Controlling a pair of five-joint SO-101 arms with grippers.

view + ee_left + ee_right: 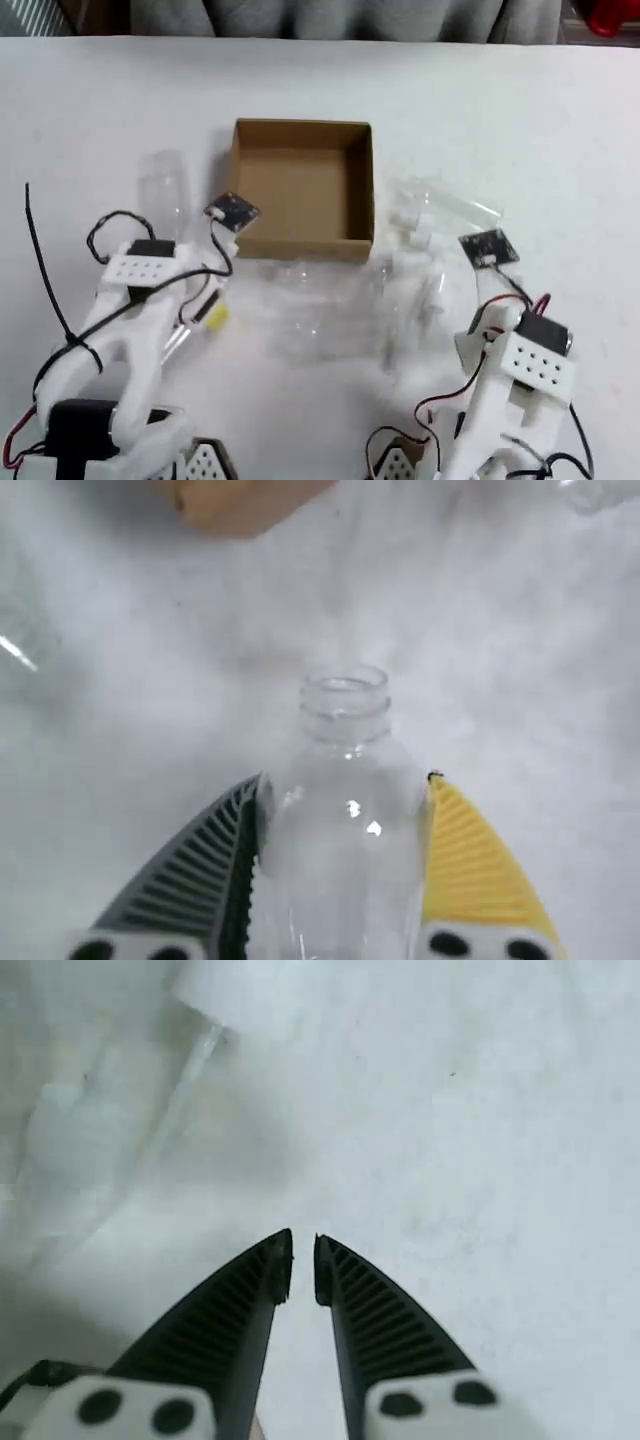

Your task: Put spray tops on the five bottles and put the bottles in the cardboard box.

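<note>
Nearest to us, the left gripper [345,780], with one ribbed grey finger and one ribbed yellow finger, pinches the shoulders of a clear, smooth plastic bottle [345,712]. Its threaded neck stands open with no spray top on it, and its lower body is cut off at the frame edge. In the high view this held bottle sits near the front left corner of the box, though we can barely make out its glassy outline against the table. The right gripper [302,1240] has two black ribbed fingers pressed almost together, a thin slit between the tips and nothing in it, just above the matte white table [520,100]. Beyond those tips lies a blurred white blocky piece [240,995] with a thin clear tube running from it; we cannot tell for sure whether it is a spray top. Between the two arms several more transparent bottles [300,305] lie on the table, their edges showing only as faint glints, so we cannot count them. Farther back stands the open, square brown cardboard box [300,247], its interior bare as far as we can see.
</note>
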